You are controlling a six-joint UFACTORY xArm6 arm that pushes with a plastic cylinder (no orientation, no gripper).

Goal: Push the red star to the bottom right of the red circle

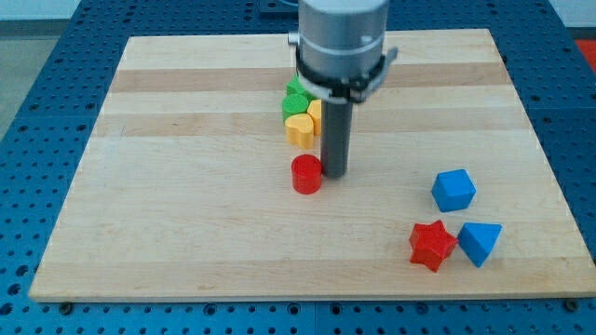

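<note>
Camera view: a pale wooden board (186,233) lies on a blue perforated table (37,56). The gripper shows; the rod's tip (334,175) rests just right of the red circle (306,174), holding nothing. Above the circle cluster green (296,100) and yellow (300,128) blocks. The red star (432,245) sits well to its lower right, near a blue cube (453,190) and a blue wedge-like block (480,243).

On the wooden board (186,233) lie two red plastic blocks, one red cylinder (306,174) and one red star (433,245). Two blue blocks sit near its right edge: one blue cube (453,190), one blue wedge-like block (480,243). Two yellow blocks (300,128) and two green blocks (295,100) cluster toward the top edge.
</note>
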